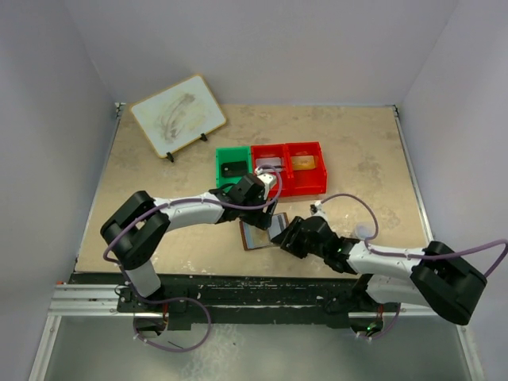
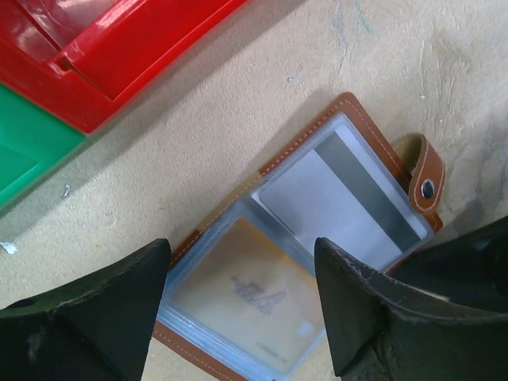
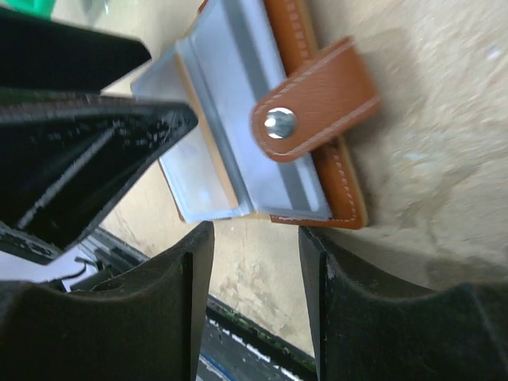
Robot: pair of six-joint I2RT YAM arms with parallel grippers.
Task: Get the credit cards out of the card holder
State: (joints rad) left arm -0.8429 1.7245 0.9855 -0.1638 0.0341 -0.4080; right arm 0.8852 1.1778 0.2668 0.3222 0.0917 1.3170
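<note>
Poising the right hand (image 3: 255, 234) at the near right of the card holder (image 1: 255, 235), close to the front edge of the worktop (image 1: 135, 182) — jaws set moderately apart, gripping nothing, with the snap tab (image 3: 317, 95) and the holder's end edge just beyond the fingertips.

Lying open and flat, inner side up, with the long axis running roughly left to right between the two hands and the tab end toward the right one. Showing two cards under clear sleeves: a tan card (image 2: 238, 294) in one half, a grey card (image 2: 333, 198) with a dark stripe in the other.

Hovering just above from the far left with the left hand (image 2: 242, 254), spread wide and empty, straddling the tan-card half. Judging by position, looking the better placed for a pull, with the right suited to pinning the tab end.

Resting on a mottled beige surface with bare worktop to its left.

Standing farther back, a green bin (image 1: 222, 178) and red bins (image 1: 302, 186), near the holder but apart from it. Leaning beyond at the far left, a pale board (image 1: 176, 113) on a stand — and enclosing everything, plain white walls.
</note>
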